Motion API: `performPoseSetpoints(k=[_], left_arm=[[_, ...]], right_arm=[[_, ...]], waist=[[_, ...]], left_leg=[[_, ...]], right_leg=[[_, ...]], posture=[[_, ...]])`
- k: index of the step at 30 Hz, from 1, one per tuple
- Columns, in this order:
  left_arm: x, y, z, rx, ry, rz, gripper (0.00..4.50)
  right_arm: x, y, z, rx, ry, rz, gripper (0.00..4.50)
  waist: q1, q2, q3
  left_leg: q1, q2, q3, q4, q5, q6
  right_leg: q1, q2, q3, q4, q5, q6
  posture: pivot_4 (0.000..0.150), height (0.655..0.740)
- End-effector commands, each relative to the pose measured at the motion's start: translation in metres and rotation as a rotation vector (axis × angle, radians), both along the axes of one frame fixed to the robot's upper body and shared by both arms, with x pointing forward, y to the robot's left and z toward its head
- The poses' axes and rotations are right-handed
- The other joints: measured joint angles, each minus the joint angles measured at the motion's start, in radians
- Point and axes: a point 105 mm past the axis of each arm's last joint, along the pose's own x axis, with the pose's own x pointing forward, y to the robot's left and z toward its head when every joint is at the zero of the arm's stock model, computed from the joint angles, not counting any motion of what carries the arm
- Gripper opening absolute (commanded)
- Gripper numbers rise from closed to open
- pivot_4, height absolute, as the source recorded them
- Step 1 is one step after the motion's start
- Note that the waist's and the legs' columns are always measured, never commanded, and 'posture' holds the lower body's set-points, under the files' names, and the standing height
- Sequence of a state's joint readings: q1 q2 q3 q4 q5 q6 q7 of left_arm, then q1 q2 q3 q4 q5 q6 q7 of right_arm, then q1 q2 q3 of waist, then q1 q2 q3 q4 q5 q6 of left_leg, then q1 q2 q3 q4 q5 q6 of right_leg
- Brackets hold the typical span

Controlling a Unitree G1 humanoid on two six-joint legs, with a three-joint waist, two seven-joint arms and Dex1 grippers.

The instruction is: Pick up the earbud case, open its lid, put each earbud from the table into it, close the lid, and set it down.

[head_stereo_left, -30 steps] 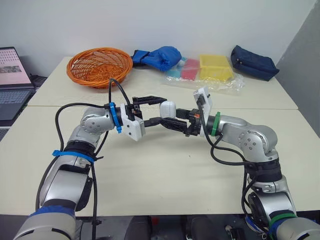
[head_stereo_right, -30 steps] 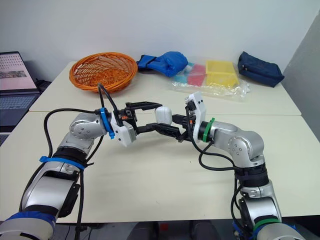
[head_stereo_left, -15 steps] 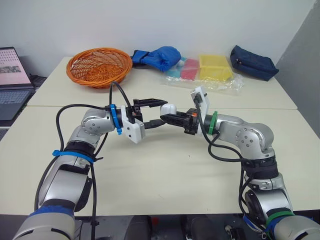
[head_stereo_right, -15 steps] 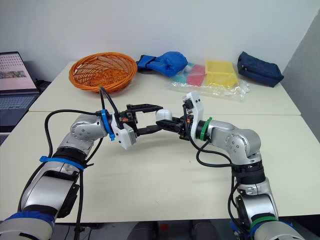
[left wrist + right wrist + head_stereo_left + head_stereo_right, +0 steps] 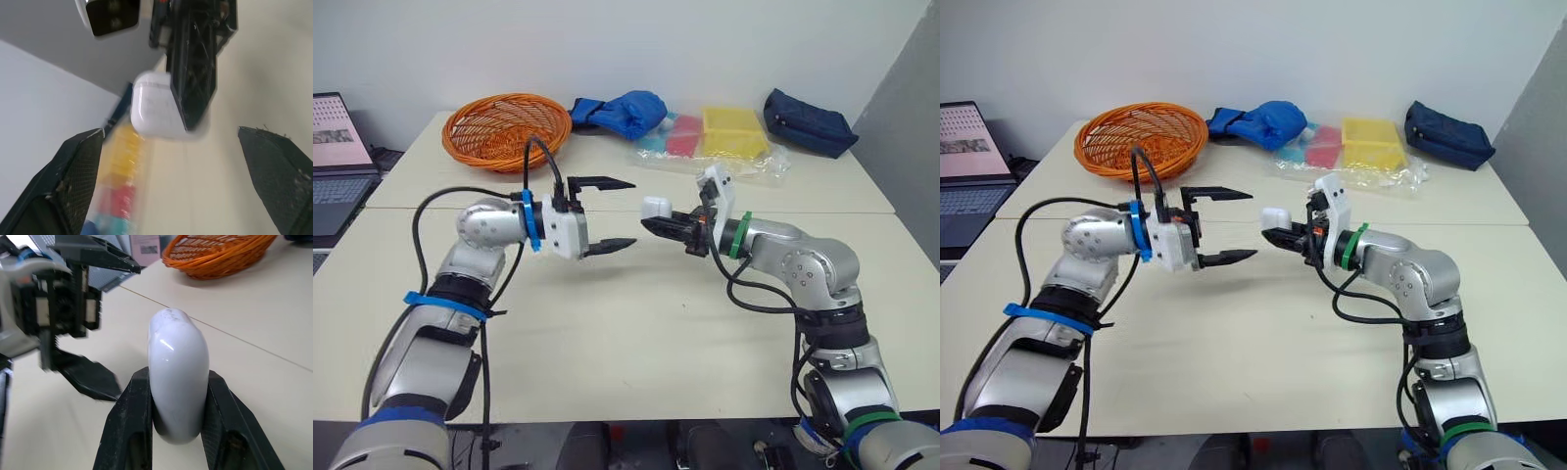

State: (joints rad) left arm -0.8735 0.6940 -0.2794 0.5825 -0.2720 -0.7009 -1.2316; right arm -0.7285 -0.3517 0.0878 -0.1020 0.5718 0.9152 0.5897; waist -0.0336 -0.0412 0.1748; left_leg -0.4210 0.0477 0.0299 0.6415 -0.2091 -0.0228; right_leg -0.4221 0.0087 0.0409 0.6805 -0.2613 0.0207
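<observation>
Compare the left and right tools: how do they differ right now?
Left tool is open wide; right tool is shut. Left tool is empty; right tool clamps the white earbud case. Shared: both are held above the table and point at each other.

Left pincer [image 5: 628, 212] spread, right pincer [image 5: 654, 219] clamped.
</observation>
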Motion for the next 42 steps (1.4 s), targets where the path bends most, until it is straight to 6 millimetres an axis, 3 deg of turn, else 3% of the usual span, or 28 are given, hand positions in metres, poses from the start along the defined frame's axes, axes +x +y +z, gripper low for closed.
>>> performPoseSetpoints(k=[1, 4, 7, 10, 13, 16, 36, 39, 42], left_arm=[[0.004, -0.001, 0.024, 0.066, 0.176, 0.025, 4.5], [0.004, -0.009, 0.035, 0.187, 0.418, 0.052, 4.5], [0.004, -0.017, 0.035, 0.317, 0.41, 0.054, 4.5], [0.003, -0.014, 0.023, 0.473, 0.437, 0.057, 4.5], [0.013, -0.018, 0.017, 0.515, 0.4, 0.067, 3.97], [0.021, -0.024, 0.014, 0.508, 0.374, 0.08, 3.06], [0.03, -0.033, 0.015, 0.49, 0.353, 0.084, 3.06], [0.028, -0.033, 0.013, 0.494, 0.364, 0.079, 2.52], [0.027, -0.033, 0.012, 0.497, 0.369, 0.075, 1.62]], right_arm=[[0.003, 0.0, 0.001, -0.128, -0.154, -0.007, 0.87], [0.008, 0.005, -0.014, -0.305, -0.301, 0.016, 0.87], [0.01, 0.012, -0.021, -0.343, -0.339, 0.031, 0.87], [0.007, 0.021, -0.02, -0.358, -0.36, 0.063, 0.87], [0.003, 0.029, -0.02, -0.333, -0.349, 0.079, 0.87], [0.002, 0.031, -0.018, -0.334, -0.355, 0.078, 0.87], [-0.006, 0.042, -0.014, -0.367, -0.402, 0.105, 0.87], [-0.006, 0.044, -0.012, -0.352, -0.399, 0.101, 0.87], [-0.005, 0.046, -0.01, -0.349, -0.402, 0.101, 0.87]], waist=[[0.0, 0.0, 0.0], [0.001, 0.0, 0.0], [0.001, 0.001, 0.001], [0.0, 0.001, 0.001], [0.0, 0.001, 0.001], [0.001, 0.002, 0.001], [0.001, 0.002, 0.001], [0.001, 0.002, 0.001], [0.002, 0.002, 0.001]], left_leg=[[0.0, 0.0, 0.0, 0.0, 0.0, 0.0], [-0.003, 0.0, -0.002, 0.003, 0.0, 0.0], [-0.004, 0.0, -0.002, 0.003, 0.0, 0.0], [-0.004, 0.0, -0.002, 0.003, 0.0, 0.0], [-0.004, 0.001, -0.002, 0.003, 0.0, 0.0], [-0.005, 0.002, -0.003, 0.003, 0.0, 0.0], [-0.006, 0.001, -0.003, 0.003, 0.0, 0.0], [-0.006, 0.001, -0.003, 0.003, 0.0, 0.0], [-0.006, 0.001, -0.003, 0.004, 0.0, 0.0]], right_leg=[[0.0, 0.0, 0.0, 0.0, 0.0, 0.0], [-0.001, 0.002, -0.001, 0.0, 0.0, 0.0], [-0.002, 0.003, 0.0, -0.001, 0.0, 0.0], [-0.002, 0.003, 0.001, -0.001, 0.0, 0.0], [-0.003, 0.004, 0.0, 0.0, -0.001, -0.001], [-0.004, 0.005, 0.0, 0.001, -0.001, -0.002], [-0.004, 0.004, 0.0, 0.0, -0.001, -0.002], [-0.004, 0.004, 0.0, 0.001, -0.001, -0.002], [-0.004, 0.004, 0.0, 0.001, 0.0, -0.002]], posture=[[0.15, 0.74], [0.15, 0.74], [0.15, 0.74], [0.15, 0.74], [0.15, 0.74], [0.15, 0.74], [0.15, 0.74], [0.15, 0.74], [0.15, 0.74]])
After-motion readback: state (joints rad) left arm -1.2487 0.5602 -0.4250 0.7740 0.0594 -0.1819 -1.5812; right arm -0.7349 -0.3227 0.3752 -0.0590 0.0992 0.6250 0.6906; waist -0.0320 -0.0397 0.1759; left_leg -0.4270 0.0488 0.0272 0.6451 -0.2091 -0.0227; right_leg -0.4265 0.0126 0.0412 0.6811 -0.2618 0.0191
